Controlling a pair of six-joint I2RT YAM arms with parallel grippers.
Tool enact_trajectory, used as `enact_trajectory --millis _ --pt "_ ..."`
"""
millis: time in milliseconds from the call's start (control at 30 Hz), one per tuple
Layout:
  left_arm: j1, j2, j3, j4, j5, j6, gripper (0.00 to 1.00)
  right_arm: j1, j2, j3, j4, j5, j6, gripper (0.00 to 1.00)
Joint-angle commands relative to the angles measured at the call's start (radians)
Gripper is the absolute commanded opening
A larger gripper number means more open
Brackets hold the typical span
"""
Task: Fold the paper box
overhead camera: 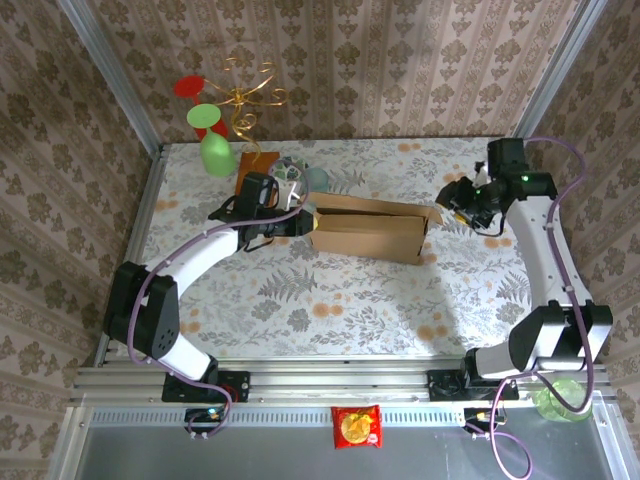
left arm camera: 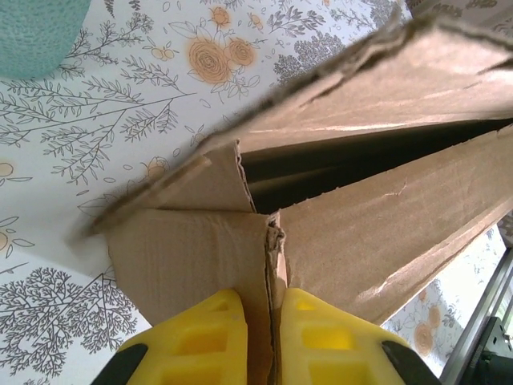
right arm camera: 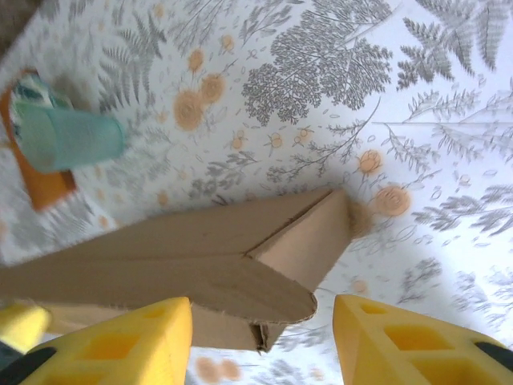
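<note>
The paper box (overhead camera: pixel 365 228) is a brown cardboard carton standing open across the middle of the flowered table (overhead camera: pixel 330 310). At its left end my left gripper (overhead camera: pixel 305 222) is shut on it. In the left wrist view the yellow fingers (left arm camera: pixel 208 341) pinch a ragged cardboard edge of the paper box (left arm camera: pixel 385 216), with the left gripper (left arm camera: pixel 271 321) at the seam. My right gripper (overhead camera: pixel 447 208) is at the box's right end. It stands open (right arm camera: pixel 260 337), and a rounded flap of the paper box (right arm camera: pixel 200 249) hangs between its spread fingers (right arm camera: pixel 136 345) without touching either.
A teal cup (right arm camera: pixel 68 136) stands beside an orange-brown slab (right arm camera: pixel 44 184) behind the box's left end. A gold wire stand (overhead camera: pixel 250 85) with red and green pieces rises at the back left. Patterned walls enclose the table. A snack packet (overhead camera: pixel 355 427) lies below the rail.
</note>
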Motion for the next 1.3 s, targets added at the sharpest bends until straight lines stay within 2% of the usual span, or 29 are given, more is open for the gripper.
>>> enact_trajectory --millis 0,167,233,400,633,733,933,1267 --pt "0.008 0.007 0.043 -0.036 0.011 0.010 0.00 0.051 -0.058 -0.028 0.020 0.140 -0.244 0.47" --pt "0.008 0.015 0.056 -0.046 0.014 0.017 0.00 0.097 -0.060 -0.064 0.064 0.136 -0.416 0.40" --pt "0.008 0.019 0.061 -0.049 0.015 0.021 0.00 0.105 -0.033 -0.046 0.053 0.102 -0.444 0.37" --pt "0.007 0.029 0.077 -0.062 0.015 0.033 0.00 0.117 0.012 -0.023 0.035 0.150 -0.489 0.34" --pt "0.008 0.041 0.092 -0.061 0.019 0.035 0.00 0.127 0.045 -0.020 0.037 0.148 -0.507 0.30" --pt "0.007 0.043 0.095 -0.060 0.021 0.034 0.00 0.127 0.059 -0.011 0.038 0.166 -0.507 0.24" --pt "0.008 0.043 0.094 -0.054 0.023 0.029 0.00 0.131 0.084 0.005 0.044 0.202 -0.510 0.22" --pt "0.007 0.045 0.096 -0.051 0.017 0.020 0.04 0.157 0.085 0.029 0.040 0.204 -0.510 0.04"
